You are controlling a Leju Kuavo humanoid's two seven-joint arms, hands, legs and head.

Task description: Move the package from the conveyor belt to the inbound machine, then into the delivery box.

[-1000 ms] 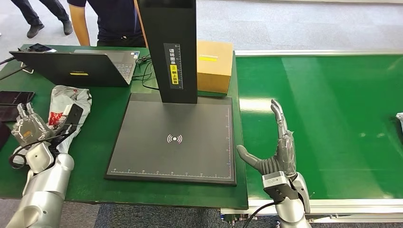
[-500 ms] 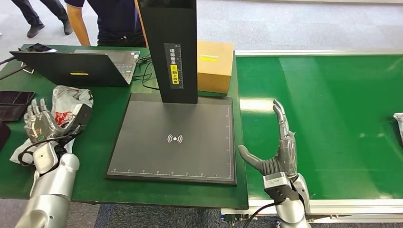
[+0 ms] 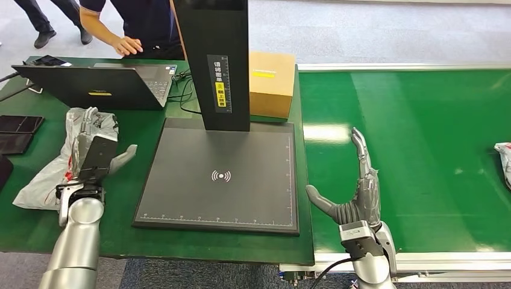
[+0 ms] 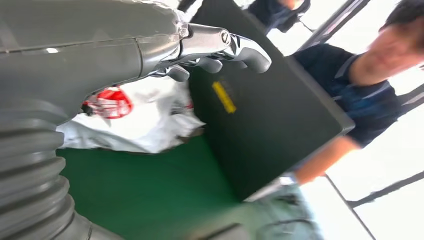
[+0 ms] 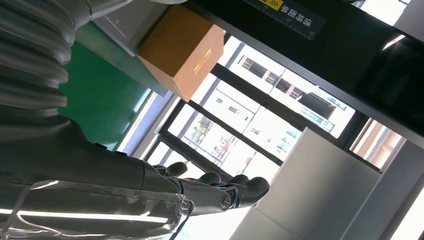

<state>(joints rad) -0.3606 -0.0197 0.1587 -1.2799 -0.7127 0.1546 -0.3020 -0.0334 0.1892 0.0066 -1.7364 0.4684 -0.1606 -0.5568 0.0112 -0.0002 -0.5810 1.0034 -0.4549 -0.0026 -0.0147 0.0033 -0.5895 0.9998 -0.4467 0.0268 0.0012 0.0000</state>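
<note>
Desk: green desk to the left, a green conveyor belt to the right, touching along one straight seam; grey carpeted floor beyond both
Inbound machine: dark flat scanner plate with a white mark at its centre and a black upright column at its far edge; the plate's right edge runs just beside the seam
Box: brown cardboard box behind the column, at the desk's far right corner; also in the right wrist view
Laptop: open laptop at the far left; black cables trail from it toward the column; dark flat devices at the desk's left edge
Person: a person stands behind the desk with a hand just over the laptop
Package: white plastic package with red print lies on the desk, left of the plate and in front of the laptop; another white bag shows at the belt's right edge
Left hand: left hand raised over the package's right side, fingers apart, thumb toward the plate; whether it touches the bag I cannot tell; the left wrist view has its fingers spread above the white plastic
Right hand: right hand upright over the belt's near left corner, fingers straight, thumb out toward the plate, holding nothing
Open room: bare belt between the right hand and the far bag; a bare strip of desk between package and plate
</note>
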